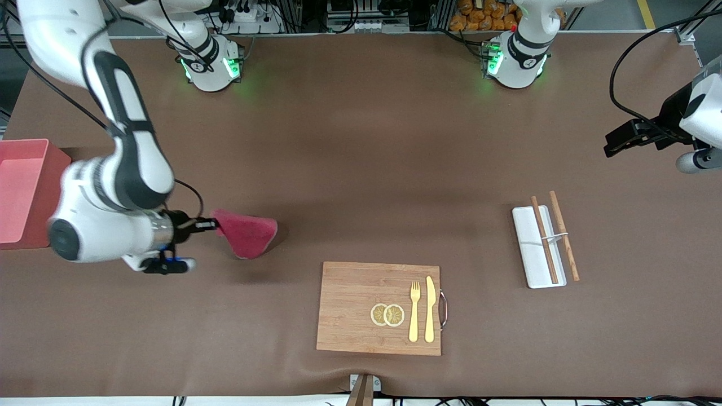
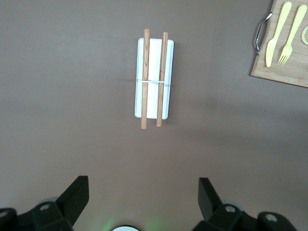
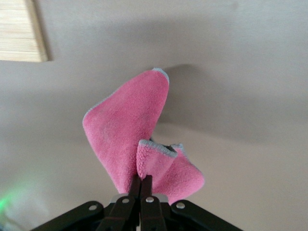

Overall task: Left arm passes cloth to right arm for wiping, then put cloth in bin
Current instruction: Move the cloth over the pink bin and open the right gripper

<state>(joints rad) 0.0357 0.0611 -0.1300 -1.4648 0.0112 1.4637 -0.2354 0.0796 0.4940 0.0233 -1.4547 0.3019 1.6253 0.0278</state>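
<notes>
the right gripper point(image 1: 210, 225) is clamped on one edge of the cloth point(image 1: 246, 233), its two thin fingers point(image 3: 142, 188) pressed together on the fabric, and the dark pink cloth hangs out from them in a loose fold just above the brown table point(image 1: 361, 141), toward the table's middle; in the right wrist view the cloth point(image 3: 130, 132) shows a pale stitched hem and a smaller flap folded over near the grip, with a corner of the wooden board point(image 3: 21, 30) at the edge of that view; the bin point(image 1: 25, 189), a salmon-pink box, stands at the table edge at the right arm's end, apart from the cloth, and the right arm's forearm passes beside it; the left gripper point(image 1: 620, 138) hangs in the air at the left arm's end of the table with its fingers point(image 2: 74, 195) spread wide apart and nothing between them, waiting, and its wrist view looks down on the white tray point(image 2: 154, 79) and the two brown chopsticks point(image 2: 154, 77); one chopstick lies along the tray point(image 1: 538, 245) and the other point(image 1: 564, 235) just beside its edge; nearer the front camera lies the wooden board point(image 1: 352, 307), carrying two lemon slices point(image 1: 387, 314), a yellow fork point(image 1: 414, 310) and a yellow knife point(image 1: 430, 309) side by side, with a metal handle point(image 1: 443, 309) on the board's end toward the tray
</notes>
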